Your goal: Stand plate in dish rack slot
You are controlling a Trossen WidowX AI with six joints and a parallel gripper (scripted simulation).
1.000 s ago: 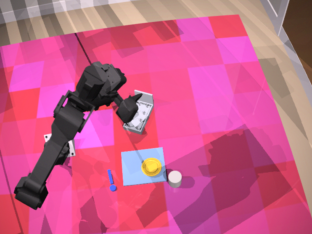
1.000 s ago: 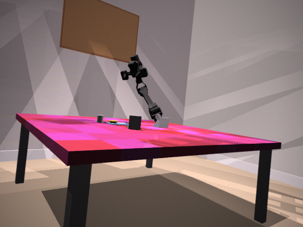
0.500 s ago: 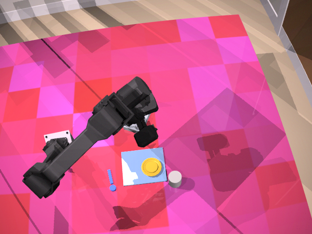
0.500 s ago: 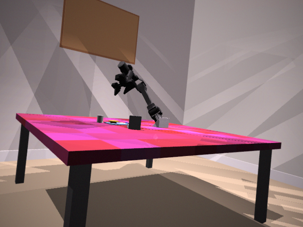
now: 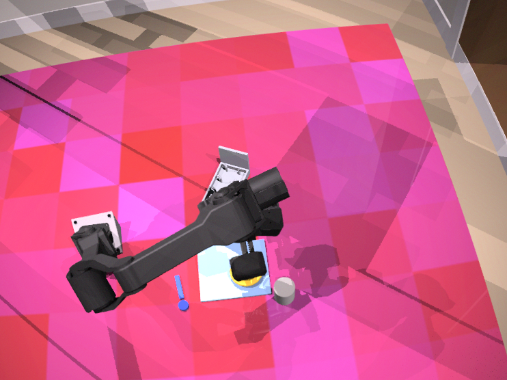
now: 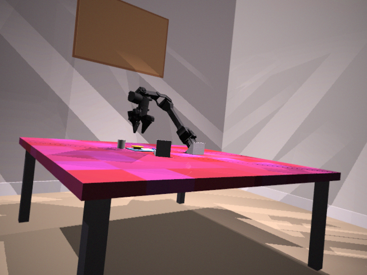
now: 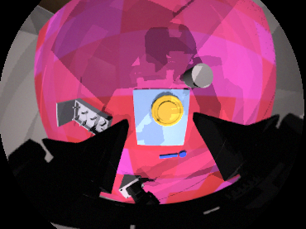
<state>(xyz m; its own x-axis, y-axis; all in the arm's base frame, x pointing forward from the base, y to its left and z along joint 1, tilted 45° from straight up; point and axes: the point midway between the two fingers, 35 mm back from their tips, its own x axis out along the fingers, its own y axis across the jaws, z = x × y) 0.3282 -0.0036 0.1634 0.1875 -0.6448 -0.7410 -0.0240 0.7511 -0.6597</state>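
Note:
The yellow plate [image 7: 168, 110] lies flat on a light blue mat. In the top view only the plate's edge [image 5: 249, 281] shows under my gripper. In the exterior view the plate [image 6: 137, 147] is a thin yellow sliver on the table. My gripper [image 6: 141, 130] is open and empty, pointing down, well above the plate. Its fingers frame the plate in the wrist view [image 7: 160, 145]. The grey dish rack [image 5: 226, 173] stands behind the mat, partly hidden by my arm. It also shows in the wrist view [image 7: 85, 116] at the left and in the exterior view [image 6: 162, 148].
A grey cup [image 5: 283, 290] stands right of the mat; it shows in the wrist view [image 7: 199, 76] too. A blue spoon [image 5: 180, 292] lies left of the mat. My arm's base [image 5: 96, 232] sits at the left.

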